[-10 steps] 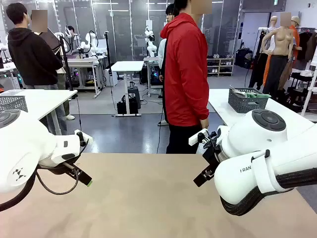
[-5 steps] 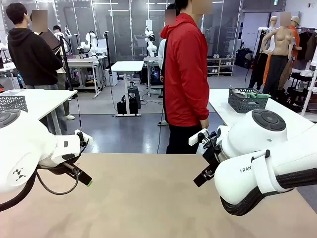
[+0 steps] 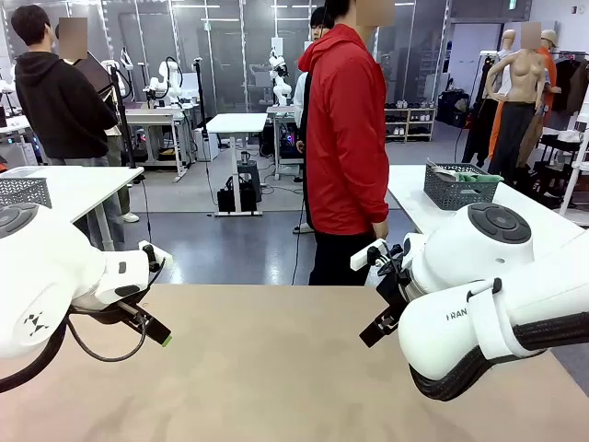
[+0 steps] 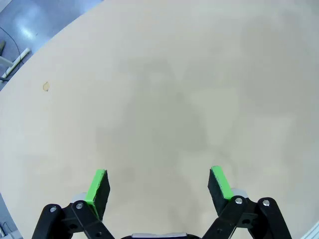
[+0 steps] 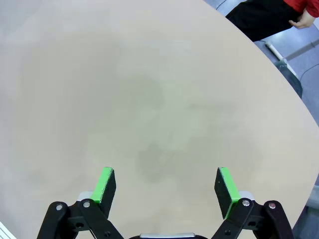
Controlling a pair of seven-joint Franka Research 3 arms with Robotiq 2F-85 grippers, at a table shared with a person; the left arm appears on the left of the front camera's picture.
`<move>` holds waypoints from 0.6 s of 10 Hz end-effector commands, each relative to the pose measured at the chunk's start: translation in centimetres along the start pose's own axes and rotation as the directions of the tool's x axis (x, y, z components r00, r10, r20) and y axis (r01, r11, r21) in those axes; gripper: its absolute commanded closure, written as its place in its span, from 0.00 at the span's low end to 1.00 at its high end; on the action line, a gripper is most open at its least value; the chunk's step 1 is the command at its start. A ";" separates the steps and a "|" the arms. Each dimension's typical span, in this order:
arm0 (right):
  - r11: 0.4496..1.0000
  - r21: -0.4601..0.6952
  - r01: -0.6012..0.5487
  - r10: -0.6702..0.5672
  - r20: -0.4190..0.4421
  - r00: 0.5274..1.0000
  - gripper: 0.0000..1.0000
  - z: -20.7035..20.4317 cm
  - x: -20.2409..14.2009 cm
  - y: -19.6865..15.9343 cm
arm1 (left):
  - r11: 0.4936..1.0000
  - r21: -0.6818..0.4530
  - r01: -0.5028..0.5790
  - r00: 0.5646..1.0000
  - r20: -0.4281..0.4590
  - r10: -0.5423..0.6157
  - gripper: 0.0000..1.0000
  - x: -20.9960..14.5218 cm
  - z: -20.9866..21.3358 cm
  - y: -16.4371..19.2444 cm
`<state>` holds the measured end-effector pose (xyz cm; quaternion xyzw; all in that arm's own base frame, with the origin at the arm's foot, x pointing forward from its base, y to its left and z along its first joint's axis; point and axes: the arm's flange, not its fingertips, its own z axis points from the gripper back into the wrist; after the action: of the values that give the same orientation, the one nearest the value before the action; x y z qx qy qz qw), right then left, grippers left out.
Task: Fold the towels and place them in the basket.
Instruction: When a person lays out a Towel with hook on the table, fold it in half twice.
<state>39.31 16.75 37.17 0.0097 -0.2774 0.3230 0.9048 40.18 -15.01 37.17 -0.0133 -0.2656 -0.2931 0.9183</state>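
- The left gripper (image 4: 159,185) is being held above the bare tan table (image 3: 276,378) at about 9 o'clock of the front view. Its green pads (image 4: 97,183) are being shown spread wide, with nothing between them.
- The right gripper (image 5: 167,188) is being held above the same table at about 3 o'clock. Its jaws are likewise spread and nothing is being pinched.
- A dark wire-mesh basket (image 3: 442,195) is being seen at about 2 o'clock, on a white side table (image 3: 414,203) beyond the shared one, well apart from both grippers.
- Something green and pale is lying at the basket's rim. It is judged to be the towels (image 3: 479,177), though it is too small for this to be told with certainty.
- A person (image 3: 345,138) in a red jacket is standing at 12 o'clock, at the far edge. One hand (image 3: 380,230) is hanging at the side, and nothing is being handed over.
- The step in hand is judged to be a wait before any folding. No cloth is being laid out within reach, so the task is judged not yet begun on this table.
- The next move is judged to call for a towel to be brought flat onto the table between the grippers. An edge or corner would then need to be pinched by each gripper.
- Soft terry is expected to sag and bunch, so a low, level approach at the cloth's edge is being advised.
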 end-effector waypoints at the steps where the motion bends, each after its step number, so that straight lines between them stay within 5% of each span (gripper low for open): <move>1: 1.000 0.001 0.003 -0.003 0.000 1.000 0.00 0.0 0.0 0.0 | 1.000 0.000 0.000 1.000 0.000 0.000 0.00 0.0 0.0 0.0; 3: 1.000 0.000 0.000 0.000 0.000 1.000 0.00 0.0 0.0 0.0 | 1.000 0.000 0.000 1.000 0.000 0.000 0.00 0.0 0.0 0.0; 6: 0.965 0.073 -0.252 0.253 -0.003 0.967 0.00 0.8 3.2 2.1 | 0.966 -0.061 0.250 0.968 0.001 -0.250 0.00 4.3 0.8 -2.1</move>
<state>38.93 19.65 38.26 0.0026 -0.2722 0.3920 0.8788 40.37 -17.89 38.82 -0.0073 -0.2717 -0.3604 0.8923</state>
